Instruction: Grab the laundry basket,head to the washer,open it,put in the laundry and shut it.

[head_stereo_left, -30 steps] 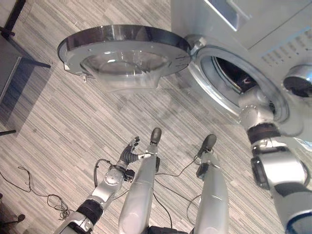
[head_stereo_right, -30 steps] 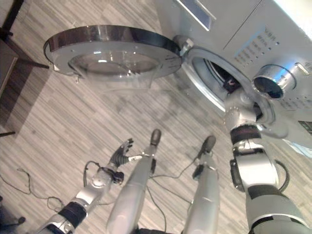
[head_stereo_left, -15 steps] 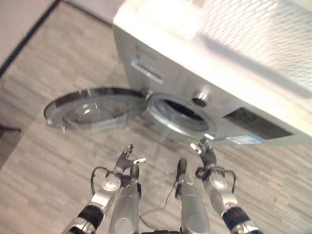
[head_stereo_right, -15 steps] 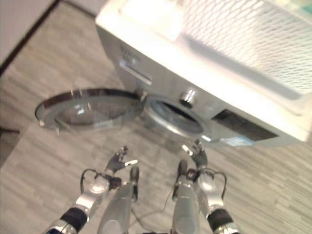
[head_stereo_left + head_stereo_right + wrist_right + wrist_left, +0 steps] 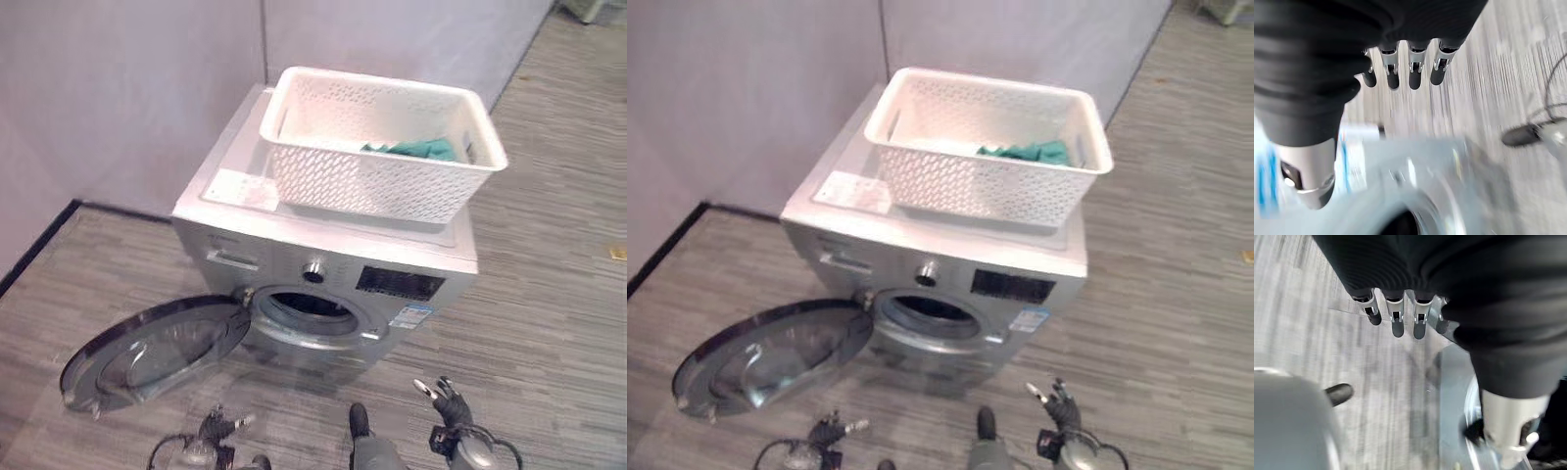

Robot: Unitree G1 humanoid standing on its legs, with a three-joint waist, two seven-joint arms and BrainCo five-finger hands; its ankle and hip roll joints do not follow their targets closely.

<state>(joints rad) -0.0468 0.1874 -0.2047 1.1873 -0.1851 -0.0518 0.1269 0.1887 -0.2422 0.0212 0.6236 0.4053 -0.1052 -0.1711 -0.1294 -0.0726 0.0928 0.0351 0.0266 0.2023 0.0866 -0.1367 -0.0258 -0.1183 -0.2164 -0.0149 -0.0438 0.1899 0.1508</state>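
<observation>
One basket (image 5: 377,166) w/ green laundry (image 5: 416,150)

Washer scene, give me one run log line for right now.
washer: door open | basket on top, green laundry inside | left hand open, empty | right hand open, empty

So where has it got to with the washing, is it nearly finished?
Partly. The silver front-loading washer has its round glass door swung wide open, and the white perforated laundry basket sits on top of it. A green cloth lies in the basket, so loading looks unfinished. The left hand and right hand hang low in front, fingers relaxed, holding nothing. Left: put the cloth in the drum and shut the door.
</observation>
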